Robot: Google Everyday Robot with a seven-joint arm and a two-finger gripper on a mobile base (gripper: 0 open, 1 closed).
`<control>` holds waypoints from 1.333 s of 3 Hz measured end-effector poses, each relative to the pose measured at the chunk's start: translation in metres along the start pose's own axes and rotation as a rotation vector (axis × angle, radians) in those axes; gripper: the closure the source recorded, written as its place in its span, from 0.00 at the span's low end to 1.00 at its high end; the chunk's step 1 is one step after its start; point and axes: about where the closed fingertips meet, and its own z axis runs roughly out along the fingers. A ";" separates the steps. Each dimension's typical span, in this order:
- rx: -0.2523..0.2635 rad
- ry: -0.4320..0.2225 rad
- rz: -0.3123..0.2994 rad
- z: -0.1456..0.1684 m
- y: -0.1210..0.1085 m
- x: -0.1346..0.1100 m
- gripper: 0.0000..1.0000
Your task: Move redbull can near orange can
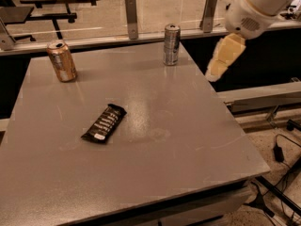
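Note:
The redbull can, slim and silver-grey, stands upright near the far edge of the grey table. The orange can, wider and copper-orange, stands upright at the far left of the table. My gripper hangs in the air at the right of the table's far edge, to the right of the redbull can and apart from it. It holds nothing that I can see.
A black snack bar wrapper lies flat in the middle left of the table. Metal posts and a glass panel stand behind the far edge. Cables lie on the floor at the right.

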 end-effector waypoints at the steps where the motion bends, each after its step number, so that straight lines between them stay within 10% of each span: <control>1: 0.005 -0.062 0.075 0.044 -0.042 -0.032 0.00; 4: 0.021 -0.191 0.300 0.119 -0.129 -0.068 0.00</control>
